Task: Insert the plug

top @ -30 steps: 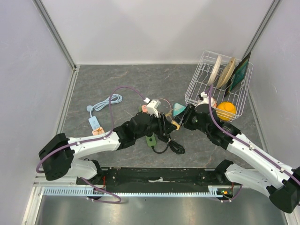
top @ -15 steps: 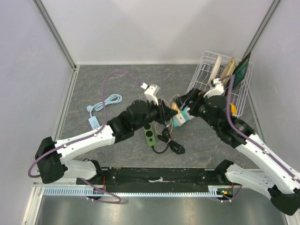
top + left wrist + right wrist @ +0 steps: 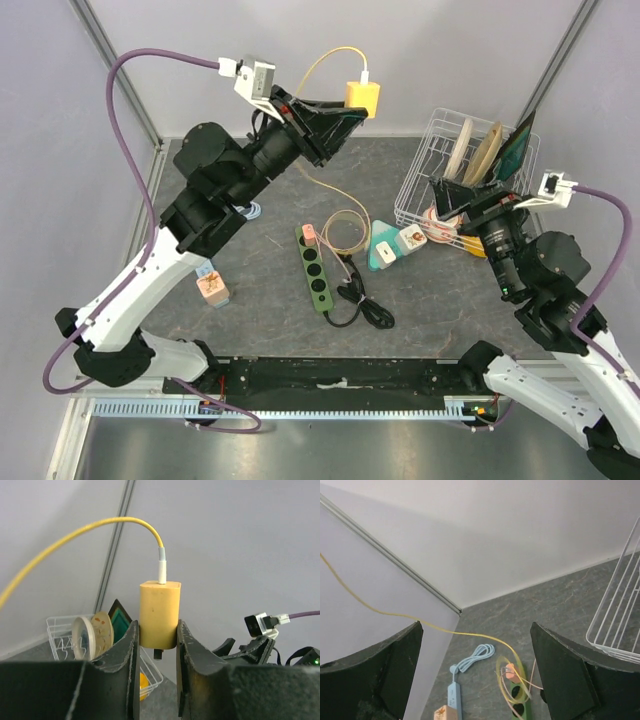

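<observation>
Left gripper [image 3: 156, 645] was clamped on the plug [image 3: 159, 612], one finger on each flat side, lower half of the body pinched. Plug was a mustard-yellow rounded block, held upright, sticking up past the fingertips. A white connector boot sat in its top. A dark prong showed under it in the gap between the fingers. Yellow cable [image 3: 75, 535] ran from the boot, arched over and away to the gripper's left, then dropped to a loose coil on the table [image 3: 250, 330]. The green power strip [image 3: 314, 270] lay flat well below the left gripper, near that coil, sockets facing up. Right gripper [image 3: 477, 665] had its jaws wide apart with nothing between them, raised off the table just in front of the dish rack [image 3: 440, 160].
</observation>
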Controlling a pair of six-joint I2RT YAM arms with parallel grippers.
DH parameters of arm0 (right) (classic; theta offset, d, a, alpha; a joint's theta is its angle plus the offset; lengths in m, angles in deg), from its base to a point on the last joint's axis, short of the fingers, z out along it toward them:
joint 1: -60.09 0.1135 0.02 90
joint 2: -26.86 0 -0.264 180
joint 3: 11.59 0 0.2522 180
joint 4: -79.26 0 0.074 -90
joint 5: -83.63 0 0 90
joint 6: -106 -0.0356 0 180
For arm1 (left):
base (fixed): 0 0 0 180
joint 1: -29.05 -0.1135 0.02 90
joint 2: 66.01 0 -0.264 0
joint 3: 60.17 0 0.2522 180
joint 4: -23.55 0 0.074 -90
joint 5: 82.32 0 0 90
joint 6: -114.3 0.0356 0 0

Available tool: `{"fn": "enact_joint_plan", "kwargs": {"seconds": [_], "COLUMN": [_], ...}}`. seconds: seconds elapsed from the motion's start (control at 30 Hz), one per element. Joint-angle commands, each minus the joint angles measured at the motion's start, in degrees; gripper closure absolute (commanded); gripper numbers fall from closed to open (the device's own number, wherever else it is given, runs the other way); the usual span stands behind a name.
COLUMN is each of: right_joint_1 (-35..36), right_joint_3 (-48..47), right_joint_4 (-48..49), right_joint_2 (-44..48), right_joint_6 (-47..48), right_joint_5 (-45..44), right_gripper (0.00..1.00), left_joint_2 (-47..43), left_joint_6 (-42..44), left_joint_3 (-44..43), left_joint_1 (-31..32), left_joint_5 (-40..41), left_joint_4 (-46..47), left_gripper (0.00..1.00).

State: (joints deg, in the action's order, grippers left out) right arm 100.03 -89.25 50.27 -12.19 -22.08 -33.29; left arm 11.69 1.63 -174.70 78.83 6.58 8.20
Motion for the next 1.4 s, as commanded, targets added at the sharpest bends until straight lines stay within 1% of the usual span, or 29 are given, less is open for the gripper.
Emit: {"fn": "enact_joint_plan", "kwargs": {"seconds": [0.0, 0.03, 0.07, 0.1, 0.13, 0.17, 0.27, 0.3, 0.33, 0.43, 0.53, 0.57, 0.63, 0.67, 0.73, 0.77, 0.8, 0.83, 0.87, 0.93, 1.0, 1.13, 1.23, 1.3, 1.33, 1.37], "right_joint_1": [-0.04, -0.04, -0.04, -0.04, -0.13, -0.04, -0.04, -0.04, -0.04, -0.22, -1.09, -1.53, -3.02, -3.81, -6.19, -6.89, -8.46, -9.17, -9.79, -11.55, -12.43, -12.87, -12.96, -13.05, -13.05, -13.05], "right_joint_3": [3.87, 4.74, 5.36, 5.89, 7.02, 7.47, 8.96, 9.40, 9.67, 10.54, 11.60, 12.04, 13.79, 14.50, 16.69, 17.57, 18.45, 20.03, 20.82, 22.40, 23.11, 23.64, 23.64, 23.64, 23.56, 23.47], "right_joint_4": [2.56, 2.83, 3.18, 3.88, 4.23, 4.50, 5.02, 5.64, 5.82, 7.40, 7.75, 7.84, 9.06, 9.94, 12.49, 14.06, 17.82, 19.60, 21.53, 26.46, 30.05, 33.32, 35.34, 36.83, 37.19, 37.28], "right_joint_2": [0.46, 0.46, 0.46, 0.55, 0.46, 0.12, -1.72, -2.60, -3.57, -6.91, -10.25, -11.56, -12.54, -13.33, -14.12, -14.39, -14.48, -14.65, -14.91, -15.44, -16.32, -17.99, -18.96, -19.31, -19.31, -19.57], "right_joint_6": [3.19, 3.54, 4.41, 4.86, 5.21, 5.74, 5.92, 5.92, 5.92, 6.00, 5.65, 5.48, 4.52, 4.16, 1.98, 1.18, -0.13, -1.36, -3.90, -6.03, -8.14, -9.72, -10.43, -10.78, -10.96, -10.96], "right_joint_5": [4.39, 5.63, 6.95, 10.27, 11.61, 13.19, 18.46, 20.05, 23.45, 29.18, 32.00, 34.54, 37.36, 41.12, 45.00, 47.11, 51.05, 52.65, 54.58, 58.81, 60.83, 63.74, 64.71, 65.50, 65.85, 66.55], "right_gripper": [0.04, 0.05, 0.05, 0.05, 0.06, 0.06, 0.06, 0.06, 0.06, 0.06, 0.06, 0.06, 0.06, 0.07, 0.09, 0.12, 0.12, 0.13, 0.16, 0.18, 0.22, 0.28, 0.36, 0.39, 0.44, 0.46], "left_joint_2": [0.37, -0.34, -1.22, -3.49, -4.47, -5.70, -8.87, -9.31, -10.44, -12.47, -13.97, -14.84, -15.46, -15.81, -15.55, -15.38, -14.77, -14.33, -13.89, -13.18, -13.09, -13.00, -12.48, -12.04, -11.78, -11.77], "left_joint_6": [-0.33, -1.74, -3.15, -5.77, -7.02, -8.25, -11.77, -12.21, -12.65, -13.88, -14.15, -14.58, -15.81, -17.82, -19.59, -20.99, -21.61, -21.97, -22.49, -22.76, -23.11, -22.85, -22.94, -23.11, -23.20, -23.29], "left_joint_3": [7.05, 9.95, 16.85, 20.49, 24.09, 30.40, 39.47, 41.25, 44.49, 49.77, 53.82, 54.79, 58.12, 59.10, 61.47, 62.01, 62.27, 62.45, 62.36, 62.10, 61.92, 61.40, 61.22, 61.13, 61.13, 61.13], "left_joint_1": [-2.39, -2.93, -3.46, -4.33, -4.69, -5.13, -5.92, -6.01, -6.10, -6.36, -6.45, -6.54, -7.85, -8.46, -9.96, -10.31, -10.58, -10.58, -10.58, -10.58, -10.58, -10.58, -10.58, -10.58, -10.58, -10.58], "left_joint_5": [-5.56, -7.58, -8.47, -9.35, -10.40, -11.02, -13.30, -13.83, -14.71, -16.38, -17.87, -18.14, -20.59, -21.39, -24.01, -24.90, -25.69, -27.09, -27.72, -28.95, -29.48, -30.10, -31.50, -32.03, -32.29, -32.38], "left_joint_4": [-2.29, -0.19, 1.31, 3.50, 5.61, 8.76, 12.64, 13.35, 13.97, 16.61, 18.72, 19.25, 22.75, 24.42, 28.63, 30.05, 31.19, 32.77, 33.22, 34.19, 34.72, 34.55, 34.63, 34.89, 34.90, 34.90], "left_gripper": [0.98, 0.98, 0.98, 0.98, 0.98, 0.98, 0.98, 0.98, 0.98, 0.98, 0.98, 0.98, 0.98, 0.98, 0.98, 0.98, 0.98, 0.98, 0.98, 0.98, 0.98, 0.98, 0.98, 0.98, 0.98, 0.98]}}
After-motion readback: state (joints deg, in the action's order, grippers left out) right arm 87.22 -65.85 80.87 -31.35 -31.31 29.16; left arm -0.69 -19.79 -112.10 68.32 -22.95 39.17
